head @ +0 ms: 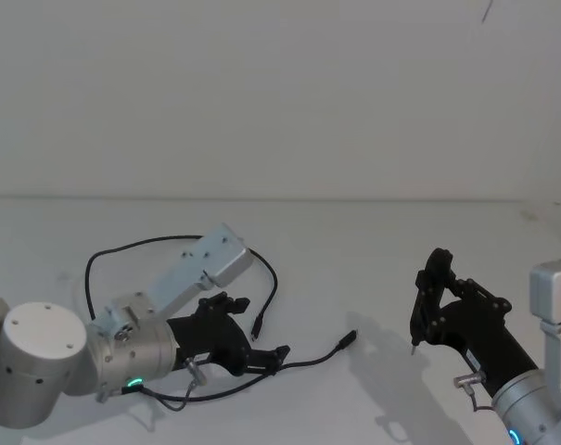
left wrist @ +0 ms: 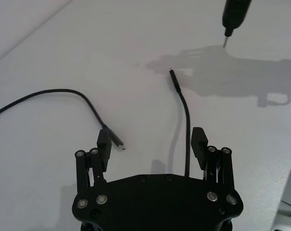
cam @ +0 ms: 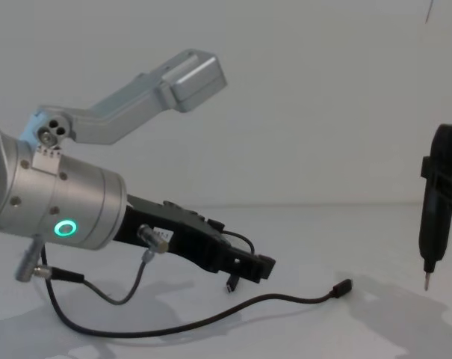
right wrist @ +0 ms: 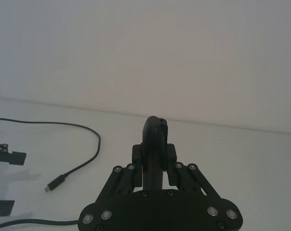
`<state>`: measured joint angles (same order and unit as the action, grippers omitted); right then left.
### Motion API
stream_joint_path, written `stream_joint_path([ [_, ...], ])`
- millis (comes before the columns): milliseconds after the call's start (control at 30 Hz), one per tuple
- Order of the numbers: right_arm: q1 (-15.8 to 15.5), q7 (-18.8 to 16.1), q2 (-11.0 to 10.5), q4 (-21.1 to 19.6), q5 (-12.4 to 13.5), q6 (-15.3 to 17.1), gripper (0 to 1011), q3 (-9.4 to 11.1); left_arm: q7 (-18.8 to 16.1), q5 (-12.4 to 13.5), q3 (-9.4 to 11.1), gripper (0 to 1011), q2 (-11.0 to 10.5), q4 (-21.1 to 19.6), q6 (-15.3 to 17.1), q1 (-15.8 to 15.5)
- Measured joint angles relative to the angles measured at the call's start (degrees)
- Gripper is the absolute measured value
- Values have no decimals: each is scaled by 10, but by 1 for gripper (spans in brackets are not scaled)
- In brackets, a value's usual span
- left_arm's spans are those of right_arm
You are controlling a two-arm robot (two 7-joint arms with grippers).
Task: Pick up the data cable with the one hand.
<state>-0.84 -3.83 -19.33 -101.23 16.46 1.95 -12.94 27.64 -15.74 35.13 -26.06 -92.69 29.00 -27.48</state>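
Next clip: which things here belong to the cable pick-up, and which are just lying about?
Job: data cable, lying on the table; left gripper, open over it.
Not part of it: right gripper, raised off to the right; short grey wire on the left wrist.

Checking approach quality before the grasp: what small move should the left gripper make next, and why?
Probably lower straight down. The left gripper hovers open above the table, and the data cable runs between its fingers, close to one of them, so descending should straddle it for closing. The right gripper idles at the right.
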Motion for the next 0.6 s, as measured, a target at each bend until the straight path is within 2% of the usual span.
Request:
stream_joint_path([
  [367,0,0,0,0,0,0,279,0,12,16,18,1001,7,12,10,-10],
  [600,0,0,0,0,0,0,279,0,4,30,25,1001,16,23,17,-14],
])
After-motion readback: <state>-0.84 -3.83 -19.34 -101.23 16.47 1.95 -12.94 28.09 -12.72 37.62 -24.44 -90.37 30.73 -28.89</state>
